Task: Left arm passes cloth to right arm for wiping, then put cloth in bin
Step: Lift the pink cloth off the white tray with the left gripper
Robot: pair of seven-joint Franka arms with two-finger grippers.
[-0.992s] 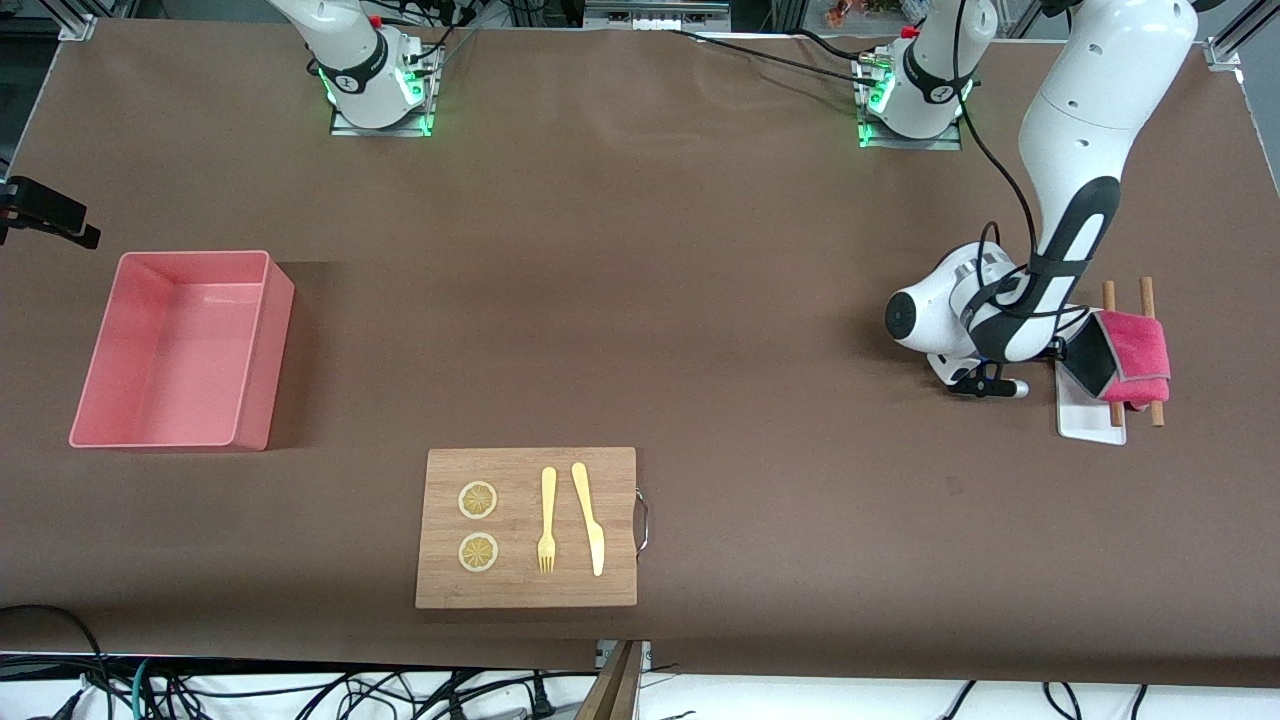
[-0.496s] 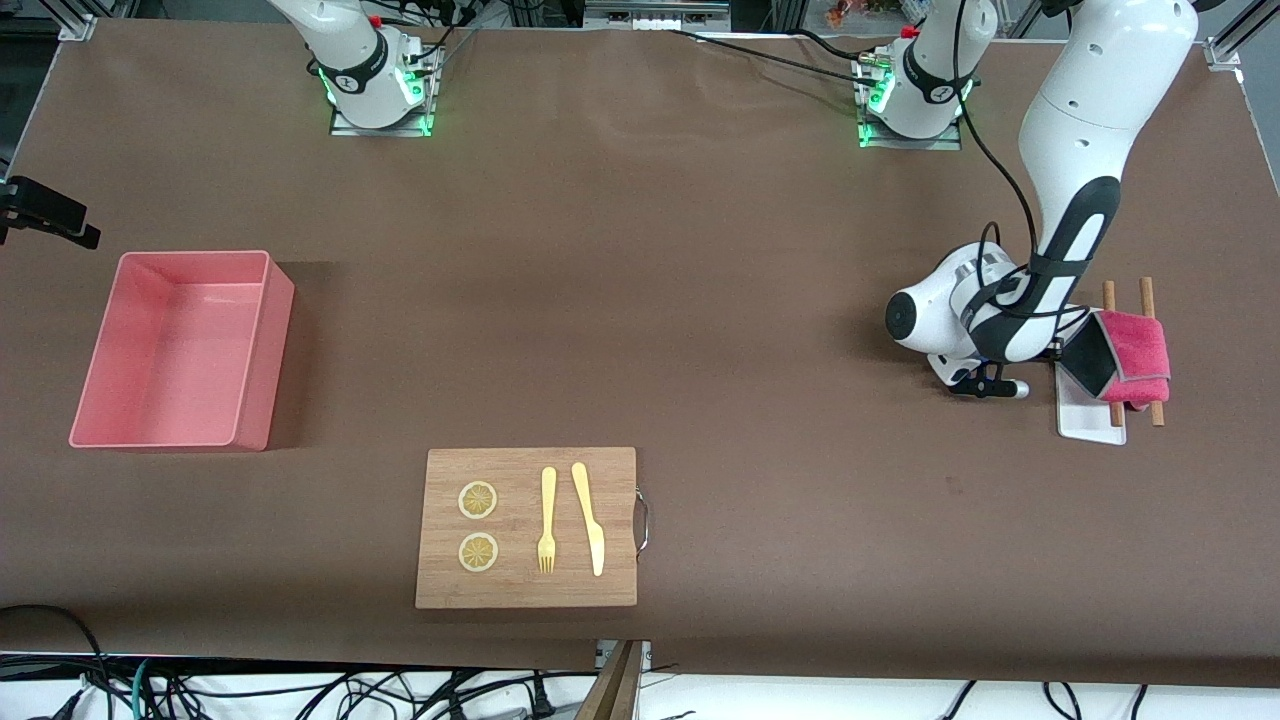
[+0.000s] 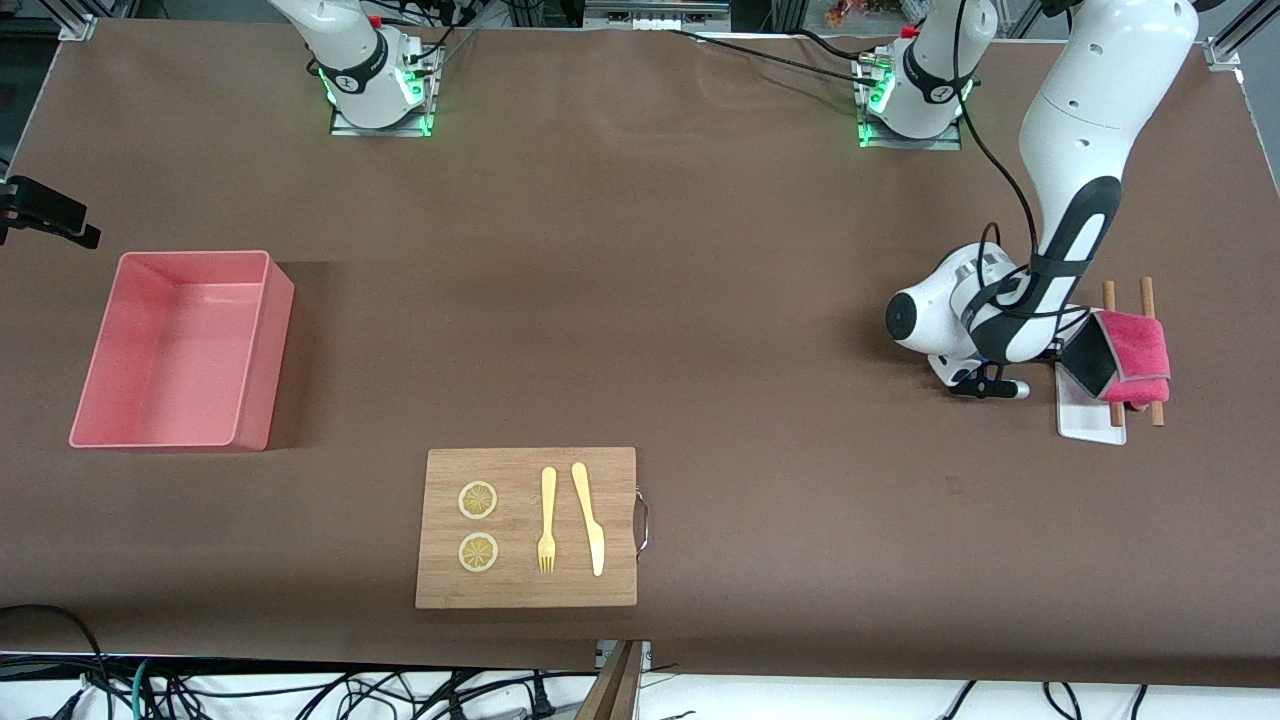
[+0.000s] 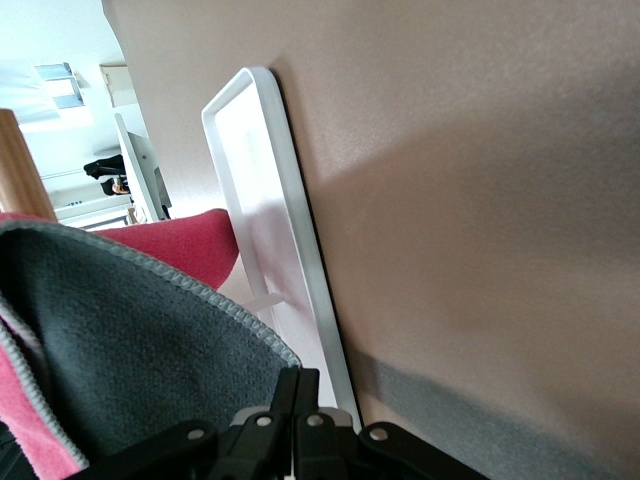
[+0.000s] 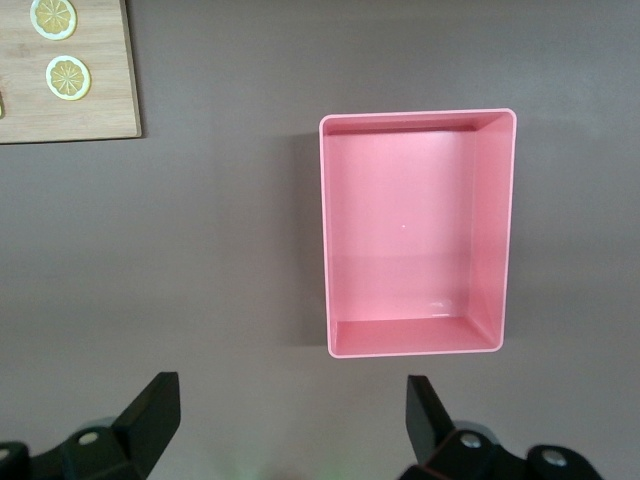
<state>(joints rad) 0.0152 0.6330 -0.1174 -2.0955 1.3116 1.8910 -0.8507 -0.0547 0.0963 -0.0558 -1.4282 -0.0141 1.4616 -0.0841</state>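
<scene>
The left hand (image 3: 1068, 352) is down at the small white rectangular tray (image 3: 1085, 422) near the left arm's end of the brown tabletop (image 3: 640, 300), its fingers pinching an edge of the crimson-pink terry cloth with grey reverse (image 3: 1125, 355), which drapes over two wooden rods (image 3: 1150, 300). The right hand (image 5: 290, 425), fingers spread wide, waits high over the empty pink rectangular plastic bin (image 3: 180, 350).

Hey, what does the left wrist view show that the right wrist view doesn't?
Only the left wrist view shows the cloth, grey side toward the camera, at the left gripper, which is shut on its edge, beside the white tray and a wooden stick. Only the right wrist view shows the bin, a corner of the wooden board with two lemon slices, and the open right gripper over bare table. Both share the brown table.
</scene>
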